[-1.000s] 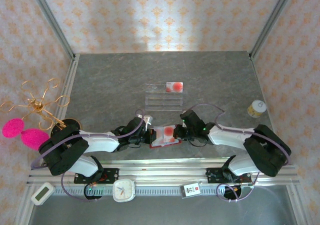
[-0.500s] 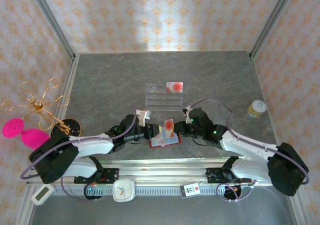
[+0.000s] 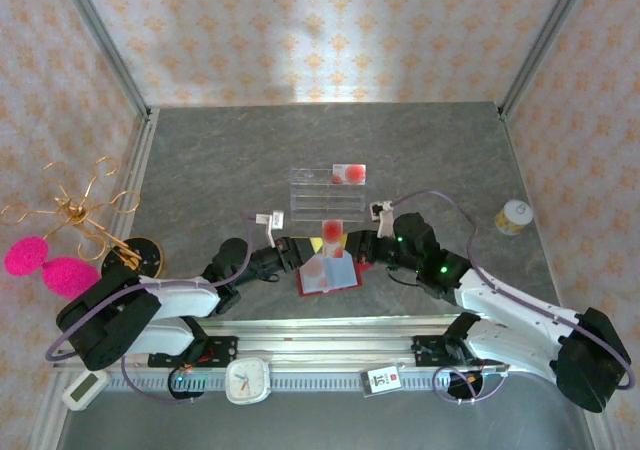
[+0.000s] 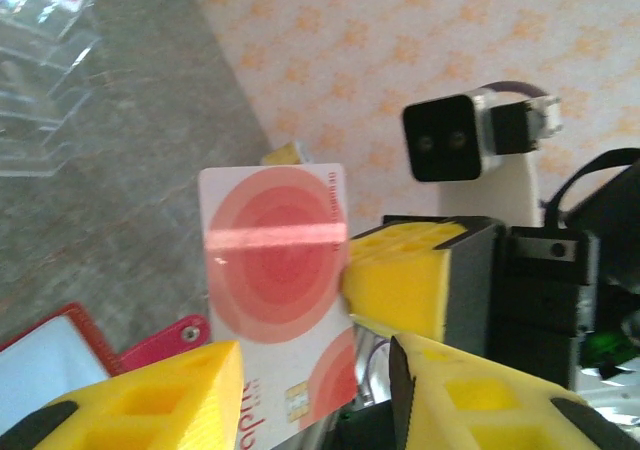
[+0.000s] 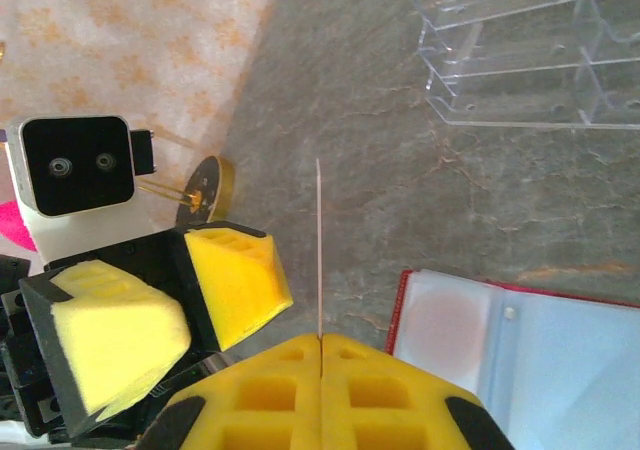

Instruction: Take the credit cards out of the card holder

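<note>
It's a robotics lab test cell, not a lived-in room: a grey stone-look table (image 3: 220,160) boxed in by aluminium frame posts (image 3: 105,45) and wallpaper-printed panels (image 3: 330,30), with two robot arms (image 3: 180,295) bolted to an extruded rail (image 3: 320,342).

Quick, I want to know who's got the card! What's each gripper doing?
Left gripper: open, holding nothing.
Right gripper: closed on the pale credit card.

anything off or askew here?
Nothing spilled or damaged. One credit card is up in the air above the open card holder, pinched by the right gripper; the left gripper is open next to it.
</note>
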`<state>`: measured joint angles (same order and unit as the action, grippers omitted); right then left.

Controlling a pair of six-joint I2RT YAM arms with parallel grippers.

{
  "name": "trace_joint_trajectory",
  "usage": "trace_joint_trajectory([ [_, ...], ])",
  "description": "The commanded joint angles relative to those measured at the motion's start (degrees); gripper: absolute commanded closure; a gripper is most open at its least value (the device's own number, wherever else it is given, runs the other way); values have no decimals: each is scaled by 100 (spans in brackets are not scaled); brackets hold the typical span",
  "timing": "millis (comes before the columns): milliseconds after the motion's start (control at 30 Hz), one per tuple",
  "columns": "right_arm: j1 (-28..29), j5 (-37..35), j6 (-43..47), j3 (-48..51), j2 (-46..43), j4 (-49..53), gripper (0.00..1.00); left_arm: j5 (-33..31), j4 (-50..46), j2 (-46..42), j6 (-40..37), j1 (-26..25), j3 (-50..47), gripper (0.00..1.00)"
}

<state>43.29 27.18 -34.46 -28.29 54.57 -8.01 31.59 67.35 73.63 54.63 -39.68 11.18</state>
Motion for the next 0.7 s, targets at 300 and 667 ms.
trace_joint_trajectory([
  [300,-13,195,-57,-397,-101,-314,100,-258,-146,-502,-66,81,-151,54],
  [667,74,551,-246,-334,-37,-1096,100,-21,379,-367,132,84,-122,56],
])
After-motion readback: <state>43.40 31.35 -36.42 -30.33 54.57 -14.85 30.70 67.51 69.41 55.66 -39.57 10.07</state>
